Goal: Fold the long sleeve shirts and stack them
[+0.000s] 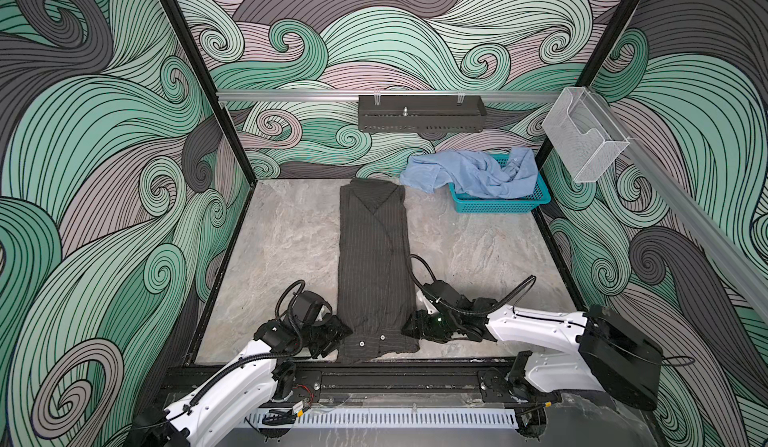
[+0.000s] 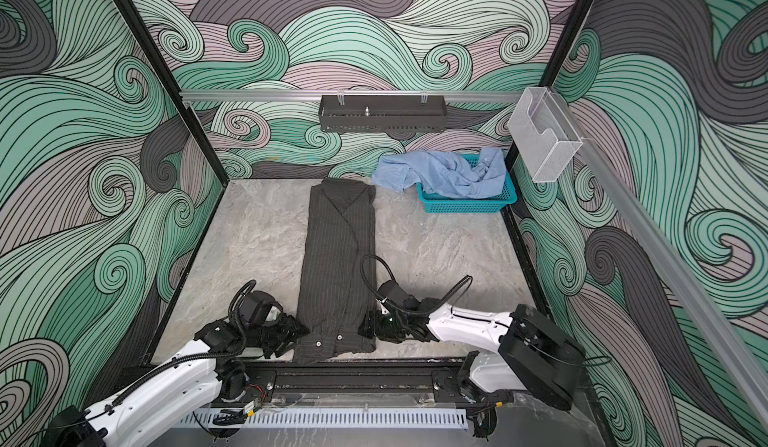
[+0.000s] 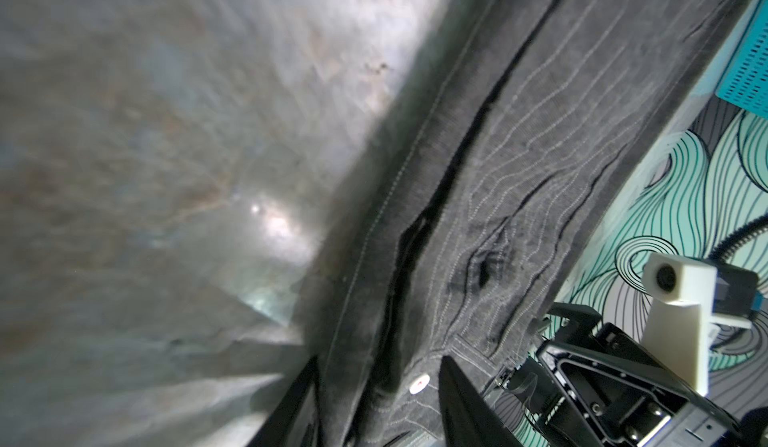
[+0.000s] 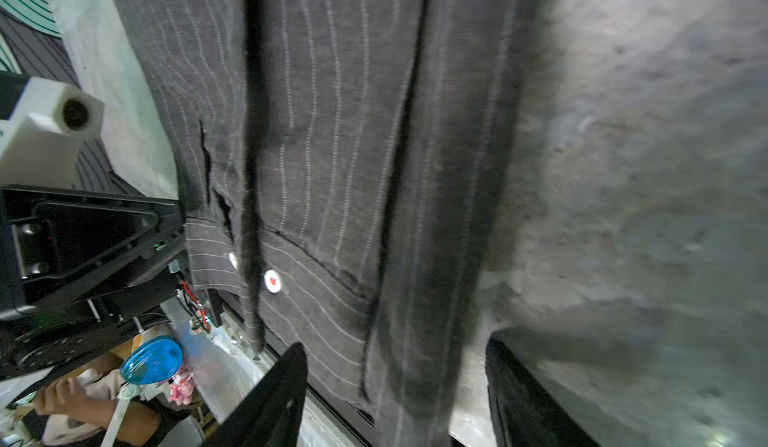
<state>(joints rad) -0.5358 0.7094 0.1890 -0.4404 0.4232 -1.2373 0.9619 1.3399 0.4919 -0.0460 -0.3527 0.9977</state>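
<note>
Wrist views alone reveal the left gripper (image 3: 378, 361) spread, pinching nothing, astride the near hem of the charcoal shirt (image 1: 372, 258) folded long on the table (image 1: 282, 249), the right gripper (image 4: 397, 341) likewise, while the blue shirt (image 1: 469, 174), seen in both top views only, spills from the basket (image 1: 498, 206).

Both arms reach in low toward the near end of the grey shirt (image 1: 374, 266), one from each side. The left arm (image 1: 232, 386) comes up from beyond the shirt's hem on its left, its white forearm slanting toward the shirt's left edge. The left gripper (image 1: 341, 334) sits at that edge, close to the hem. In the left wrist view its fingers (image 3: 461, 403) stand apart with the hem between them. The right arm (image 1: 536, 326) lies almost level, pointing at the shirt's right edge, where the right gripper (image 1: 409, 327) meets the cloth. Its fingers (image 4: 528, 386) are likewise spread, straddling that edge.
</note>
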